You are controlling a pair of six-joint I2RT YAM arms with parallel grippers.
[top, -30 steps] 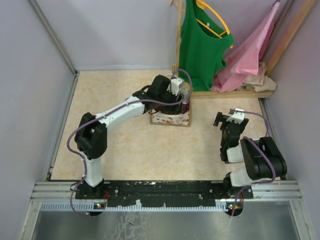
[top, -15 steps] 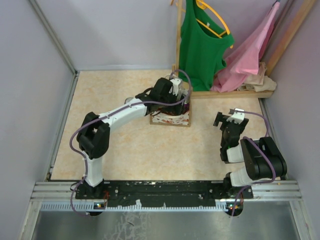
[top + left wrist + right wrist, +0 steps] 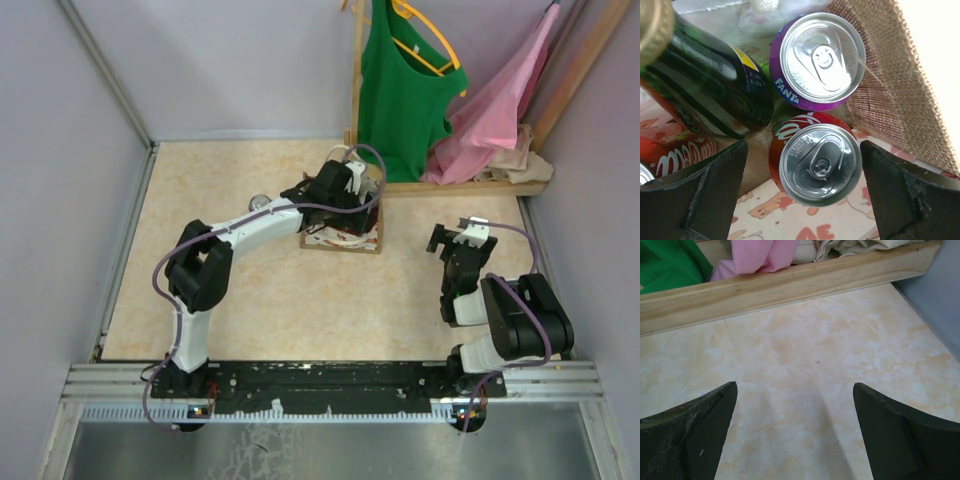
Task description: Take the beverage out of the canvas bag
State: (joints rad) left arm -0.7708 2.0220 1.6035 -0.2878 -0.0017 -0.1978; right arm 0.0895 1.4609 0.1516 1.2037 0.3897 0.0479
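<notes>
**Left tool open over the cans in the bag**

The small cream canvas bag (image 3: 342, 236) with red print stood on the beige marbled worktop (image 3: 250, 300), mid-field, just in front of the wooden rail (image 3: 470, 186) of the clothes rack. In the left wrist view its coarse woven wall (image 3: 890, 100) and printed cloth (image 3: 790, 220) were visible.

Contents seen from above:
- An upright red cola can (image 3: 815, 157) with a silver lid, tab unopened.
- An upright purple Fanta can (image 3: 817, 60), touching the red cola can on its far side.
- A dark green glass bottle (image 3: 705, 95) with a gold cap, leaning, to the left of both cans.
- Part of a second red can (image 3: 680, 150) at the lower left, beside the bottle.

The left tool (image 3: 802, 150) pointed down into the bag mouth (image 3: 350, 205). Its fingers (image 3: 700, 195) were spread wide, one on each side of the red cola can, with a gap on both sides. Nothing was gripped, and one can stood on the worktop to the left of the bag.

The right tool (image 3: 450, 240) sat well apart to the right of the bag, over bare worktop. Its fingers (image 3: 690, 435) were spread wide (image 3: 794, 387) and held nothing.

Behind the rail hung a green sleeveless top (image 3: 400, 90) on a yellow hanger, with a pink garment (image 3: 500, 100) draped beside it.
</notes>
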